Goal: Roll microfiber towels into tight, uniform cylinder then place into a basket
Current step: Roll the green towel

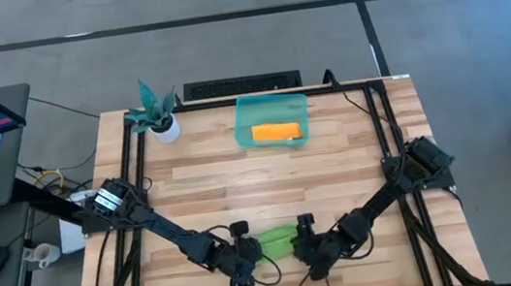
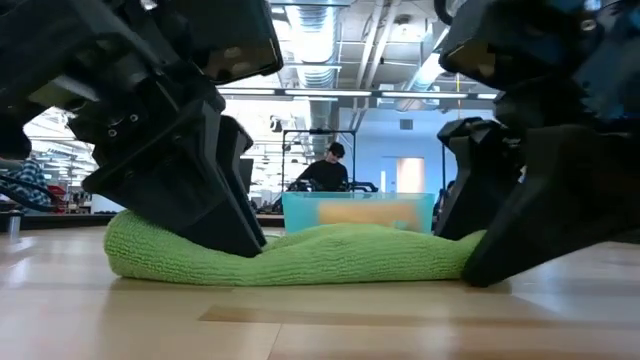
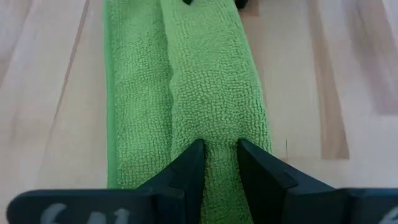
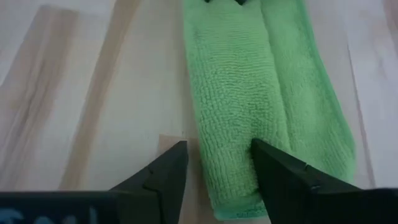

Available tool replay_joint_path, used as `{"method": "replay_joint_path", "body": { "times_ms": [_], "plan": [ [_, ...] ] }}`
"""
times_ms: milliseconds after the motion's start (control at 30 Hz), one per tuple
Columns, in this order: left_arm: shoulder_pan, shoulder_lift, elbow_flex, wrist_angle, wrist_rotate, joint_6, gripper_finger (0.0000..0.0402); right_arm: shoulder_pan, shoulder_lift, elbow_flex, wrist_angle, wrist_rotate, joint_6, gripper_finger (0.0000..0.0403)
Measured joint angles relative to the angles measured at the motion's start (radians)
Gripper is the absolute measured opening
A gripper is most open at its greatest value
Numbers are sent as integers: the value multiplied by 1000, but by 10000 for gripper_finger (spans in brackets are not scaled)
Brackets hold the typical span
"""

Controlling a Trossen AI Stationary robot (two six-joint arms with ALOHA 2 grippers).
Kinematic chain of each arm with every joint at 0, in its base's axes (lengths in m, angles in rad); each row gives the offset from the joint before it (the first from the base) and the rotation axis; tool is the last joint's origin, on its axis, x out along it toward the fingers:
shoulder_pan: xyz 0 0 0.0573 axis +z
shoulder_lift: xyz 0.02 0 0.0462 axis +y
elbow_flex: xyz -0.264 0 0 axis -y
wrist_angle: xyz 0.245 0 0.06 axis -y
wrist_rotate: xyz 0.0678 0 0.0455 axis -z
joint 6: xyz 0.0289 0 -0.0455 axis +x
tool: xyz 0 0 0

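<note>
Overhead, the green towel (image 1: 277, 240) lies folded into a narrow strip near the six o'clock edge of the wooden table (image 1: 240, 179), between the two grippers. The left gripper (image 1: 243, 260) sits at the towel's nine o'clock end, the right gripper (image 1: 306, 251) at its three o'clock end. Toward twelve o'clock, the teal basket (image 1: 270, 105) holds the orange towel (image 1: 277, 133). A small potted plant (image 1: 158, 112) stands at about ten o'clock from the basket, at the table's far corner.

From table height, the green towel (image 2: 300, 255) stretches flat and lumpy across the wood, with a dark gripper pressing down at each end. Behind its middle stands the basket (image 2: 357, 212), the orange towel (image 2: 368, 213) showing through its wall. A person (image 2: 325, 170) sits far back in the room.

At the left wrist, the left gripper (image 3: 219, 163) is clenched on a raised fold of the green towel (image 3: 186, 81), its fingers (image 3: 186, 171) pinching the cloth between them.

At the right wrist, the right gripper (image 4: 217, 167) is spread wide over the end of the green towel (image 4: 261, 93); one finger rests on bare wood just beside the cloth, the other on the cloth itself, nothing grasped.
</note>
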Motion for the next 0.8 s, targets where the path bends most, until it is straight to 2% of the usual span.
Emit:
{"method": "replay_joint_path", "body": {
  "times_ms": [167, 300, 500, 633, 800],
  "plan": [
    [-21, 3, 78, -186, -79, 42, 93, -27, 1, 2, -11, -26, 132, 160],
    [-60, 5, 170, -401, -138, 45, 93, -46, -1, 1, 1, -41, 224, 127],
    [-135, 5, 303, -699, -279, 5, 93, -52, -1, -2, 24, -56, 235, 106],
    [-178, 4, 318, -705, -322, 23, 93, -54, -1, -2, 26, -56, 273, 102],
    [-184, 8, 318, -694, -248, 12, 94, -57, -1, -3, 27, -57, 277, 101]
  ]
}}
